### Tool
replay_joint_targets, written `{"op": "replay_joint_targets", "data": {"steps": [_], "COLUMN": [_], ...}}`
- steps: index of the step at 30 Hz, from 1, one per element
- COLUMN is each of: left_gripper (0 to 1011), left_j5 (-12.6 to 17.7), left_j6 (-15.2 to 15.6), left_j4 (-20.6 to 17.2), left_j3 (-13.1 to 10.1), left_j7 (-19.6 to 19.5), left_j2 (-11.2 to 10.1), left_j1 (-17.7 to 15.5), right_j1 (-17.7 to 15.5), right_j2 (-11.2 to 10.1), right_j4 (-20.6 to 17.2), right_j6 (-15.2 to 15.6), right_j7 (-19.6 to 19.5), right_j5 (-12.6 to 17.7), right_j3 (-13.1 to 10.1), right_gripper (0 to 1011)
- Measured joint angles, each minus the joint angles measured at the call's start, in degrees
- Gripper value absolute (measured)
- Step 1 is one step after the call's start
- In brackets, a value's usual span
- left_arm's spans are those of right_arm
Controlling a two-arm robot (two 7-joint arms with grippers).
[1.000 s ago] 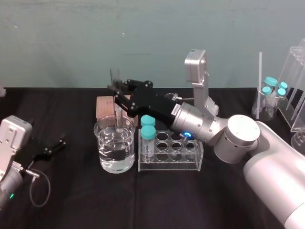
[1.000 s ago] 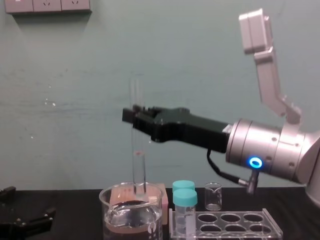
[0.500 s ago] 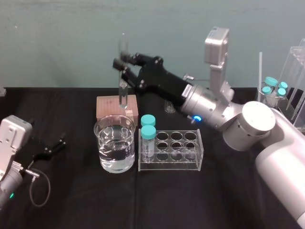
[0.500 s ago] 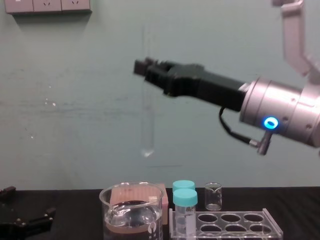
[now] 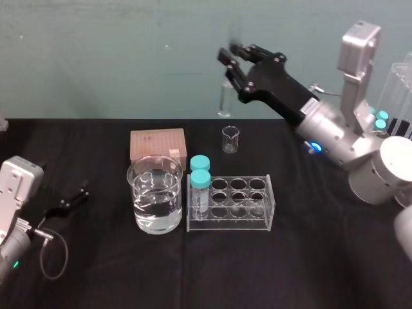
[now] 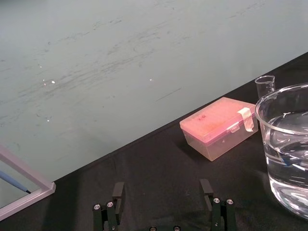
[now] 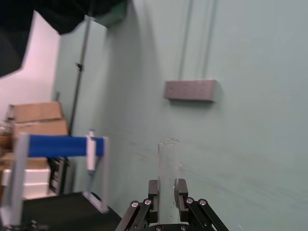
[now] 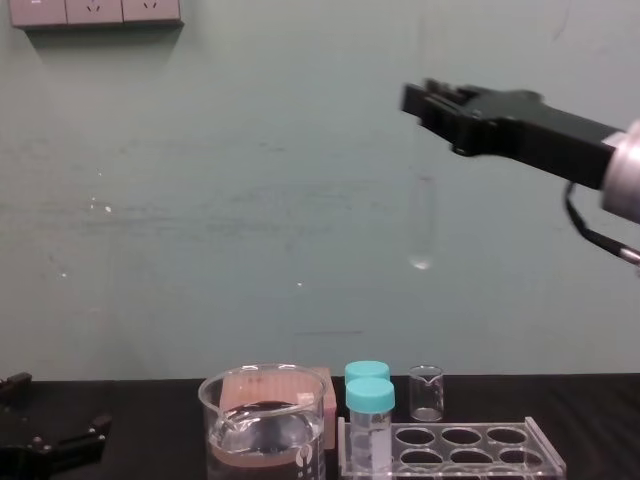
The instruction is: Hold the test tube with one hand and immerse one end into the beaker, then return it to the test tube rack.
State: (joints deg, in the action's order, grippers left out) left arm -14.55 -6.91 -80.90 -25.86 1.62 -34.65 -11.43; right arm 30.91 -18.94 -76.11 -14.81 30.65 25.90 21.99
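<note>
One gripper is at work: the right gripper [image 5: 233, 65] is clenched on the test tube [image 5: 224, 102], gripping it near its open top. The tube hangs upright, high in the air, behind the test tube rack [image 5: 238, 224] and roughly above the tiny beaker [image 5: 230, 138]. It is well clear of the large beaker [image 5: 154, 193] of water that stands just left of the rack. We judge this to be the carry between beaker and rack; whether the tube's end is wet we cannot tell. The next move, as we see it, calls for bringing the tube forward over a free hole and keeping it plumb. We would then lower it straight and let go only once it is seated, away from the two teal-capped vials [image 5: 200, 179] at the rack's left end. The left gripper [image 5: 72, 198] lies parked at the left, its fingers spread. Everything stands on a black tablecloth [image 5: 309, 257], with a pink lidded box [image 5: 158, 145] behind the beaker. Behind it all is a pale green wall [image 5: 96, 51] with sockets [image 8: 95, 10] high up.
</note>
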Motion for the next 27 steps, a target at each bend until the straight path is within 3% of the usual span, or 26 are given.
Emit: {"op": "replay_joint_targets", "data": {"steps": [10, 27], "left_gripper": [1000, 1000], "left_j5": [0.00, 0.00], "left_j6": [0.00, 0.00], "left_j4": [0.00, 0.00], "left_j3": [0.00, 0.00], "left_j7": [0.00, 0.00], "left_j2": [0.00, 0.00], "left_j1": [0.00, 0.00], "right_j1": [-7.37, -12.33], "right_j2": [-2.23, -1.32], "right_j4": [-4.13, -3.19], "right_j6": [2.93, 5.42], "right_j7": [-4.97, -6.73], "right_j5": [-2.41, -4.19], "right_j3": [-3.36, -5.44], "right_gripper": [235, 234]}}
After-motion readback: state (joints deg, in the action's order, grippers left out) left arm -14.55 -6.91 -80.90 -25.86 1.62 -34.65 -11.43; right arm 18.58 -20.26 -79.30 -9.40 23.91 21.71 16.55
